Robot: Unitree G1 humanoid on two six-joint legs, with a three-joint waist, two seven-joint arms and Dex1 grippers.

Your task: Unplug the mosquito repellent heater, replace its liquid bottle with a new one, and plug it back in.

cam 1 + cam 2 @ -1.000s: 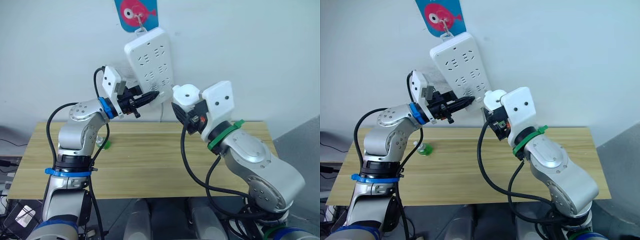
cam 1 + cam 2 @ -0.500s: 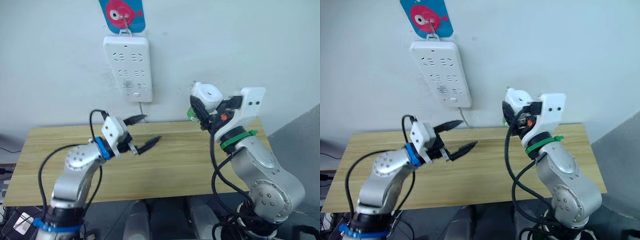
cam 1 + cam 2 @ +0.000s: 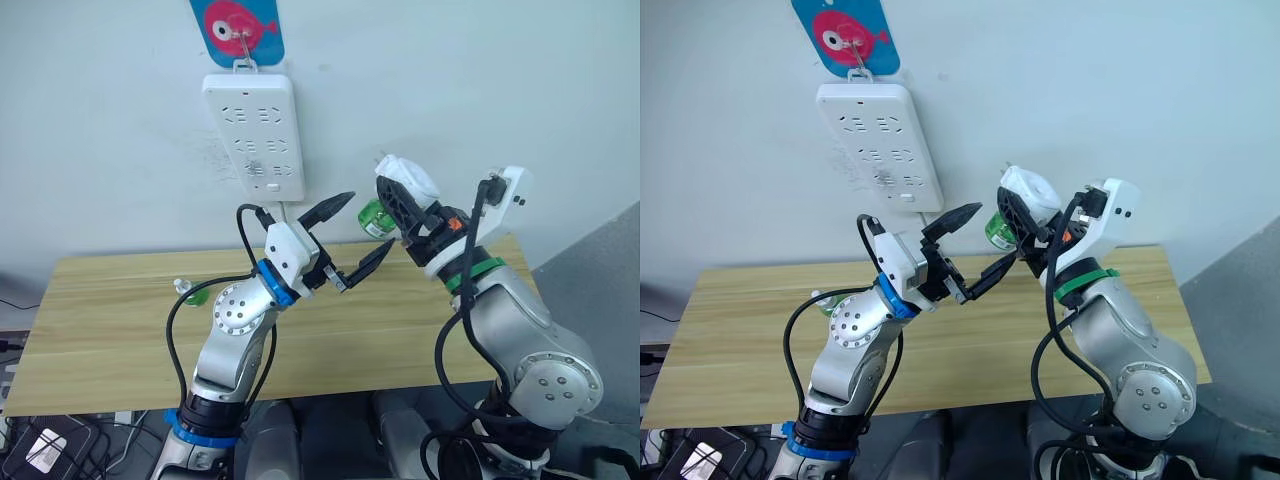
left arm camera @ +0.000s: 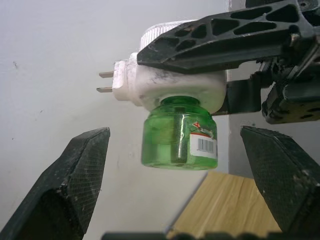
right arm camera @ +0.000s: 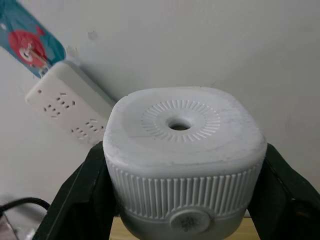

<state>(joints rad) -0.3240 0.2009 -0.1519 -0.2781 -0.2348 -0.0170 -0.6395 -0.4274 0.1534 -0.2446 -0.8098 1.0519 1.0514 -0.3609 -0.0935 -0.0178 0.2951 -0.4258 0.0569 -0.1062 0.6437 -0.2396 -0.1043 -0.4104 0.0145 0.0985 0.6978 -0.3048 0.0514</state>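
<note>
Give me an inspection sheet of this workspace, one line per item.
Surface: wooden table, mostly bare.
Job's things: mosquito repellent heater unplugged, held up in the air, its liquid bottle attached underneath; the new one on the table on the left side.
Clutter: nothing seen.
Grippers: right gripper shut on the heater's sides; left gripper open, one finger on each side of the attached bottle, not touching it.
Cables: black cables loop along both arms.
Surroundings: white power strip hanging on the wall from a fish-shaped hook.
</note>
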